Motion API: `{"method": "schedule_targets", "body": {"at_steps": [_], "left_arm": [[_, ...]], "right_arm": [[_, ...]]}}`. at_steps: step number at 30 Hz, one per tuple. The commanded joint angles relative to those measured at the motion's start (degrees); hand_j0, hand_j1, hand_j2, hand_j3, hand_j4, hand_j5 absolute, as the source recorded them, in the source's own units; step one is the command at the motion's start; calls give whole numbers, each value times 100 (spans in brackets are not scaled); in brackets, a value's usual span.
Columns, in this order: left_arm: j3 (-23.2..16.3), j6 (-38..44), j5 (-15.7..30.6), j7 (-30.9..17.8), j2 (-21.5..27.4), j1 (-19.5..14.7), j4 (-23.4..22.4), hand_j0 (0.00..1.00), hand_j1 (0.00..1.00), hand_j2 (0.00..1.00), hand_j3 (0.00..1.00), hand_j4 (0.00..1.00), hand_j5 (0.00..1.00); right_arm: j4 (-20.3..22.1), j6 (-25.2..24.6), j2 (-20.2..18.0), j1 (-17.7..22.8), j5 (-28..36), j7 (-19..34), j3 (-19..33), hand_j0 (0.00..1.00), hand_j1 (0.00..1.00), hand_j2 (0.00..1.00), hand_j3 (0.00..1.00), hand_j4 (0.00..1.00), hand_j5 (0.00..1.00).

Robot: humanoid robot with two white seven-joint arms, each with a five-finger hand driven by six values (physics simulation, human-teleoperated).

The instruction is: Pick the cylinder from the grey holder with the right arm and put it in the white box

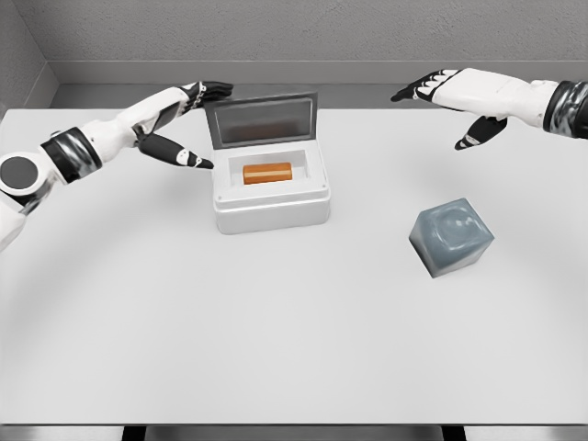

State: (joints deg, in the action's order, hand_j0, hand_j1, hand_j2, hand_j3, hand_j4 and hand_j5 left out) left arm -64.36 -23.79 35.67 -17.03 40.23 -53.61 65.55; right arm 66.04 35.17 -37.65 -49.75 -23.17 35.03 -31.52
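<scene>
From the head camera I saw the cylinder as a short orange piece lying on its side, long axis running left to right, with a paler band along its top. It lay inside the white box, down in the recess and roughly in the middle of it. The box stood on the white counter a little left of centre, and its lid stood up, hinged at the back edge and showing a grey inner face.

My right hand hung above the far right part of the counter, well apart from the cylinder and to the right of the box. Its dark fingers were spread and relaxed, pointing left, with the thumb drooping below the palm; they held nothing.

My left hand was just beside the box on its left. The upper fingers reached toward the left edge of the lid, and the thumb pointed toward the left rim of the box. I could not tell whether either touched. That hand too was spread and empty, with the cylinder near it but inside the box walls.

The grey holder sat on the counter at the right, below the right hand, a rounded cube tilted slightly, with a shallow hollow in its top.
</scene>
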Motion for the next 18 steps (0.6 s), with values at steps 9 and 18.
{"method": "schedule_targets", "body": {"at_steps": [9, 18], "left_arm": [[2, -12, 124, 7, 284, 0, 406, 98, 98, 98, 98, 98, 98], [-42, -82, -210, 16, 680, 211, -42, 100, 100, 100, 100, 100, 100]], "right_arm": [[5, -17, -5, 0, 32, -3, 6, 100, 100, 100, 100, 100, 100], [49, -17, -14, 26, 32, -3, 6, 100, 100, 100, 100, 100, 100]]}}
